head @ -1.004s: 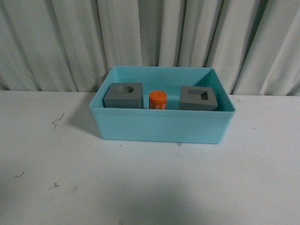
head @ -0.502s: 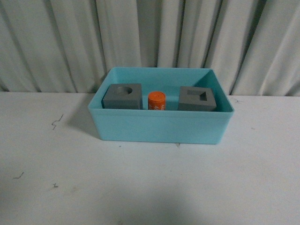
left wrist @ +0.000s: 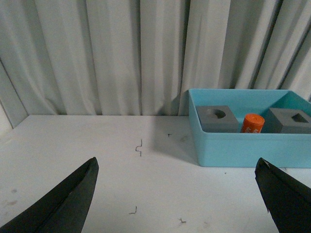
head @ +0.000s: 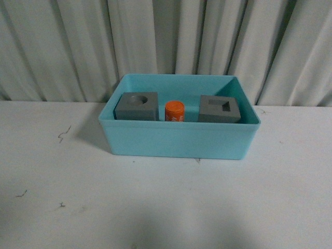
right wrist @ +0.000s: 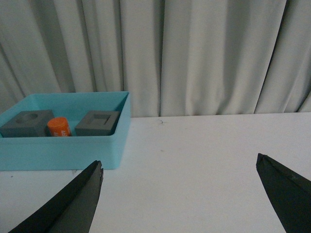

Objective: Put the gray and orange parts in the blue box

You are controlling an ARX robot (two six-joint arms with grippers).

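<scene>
A: Diff vs half a second ago?

B: Almost none. Blue box [head: 179, 137] and everything in it sit slightly right and higher in the front view, back where they were a second ago. Relative layout inside is unchanged, so it reads as camera wobble.

A: Part locations?

B: All three in the box, in a row. Gray cube with the round hole [head: 137, 106] at the left end, close to the left wall. Orange cylinder [head: 175, 110] upright in the middle, just beside that cube. Gray cube with the rectangular hole [head: 220, 109] at the right, with a gap to the cylinder.

A: Grippers?

B: Left gripper [left wrist: 177, 194] has its fingers spread wide, nothing between them. Right gripper [right wrist: 180, 194] likewise, holding nothing. Neither arm shows in the front view.

A: Clearance?

B: Box sits at the far side of the white table [head: 166, 207], back wall near the curtain [head: 166, 36]. Bare tabletop left, right and on the near side. Free floor in the box behind the parts.
</scene>
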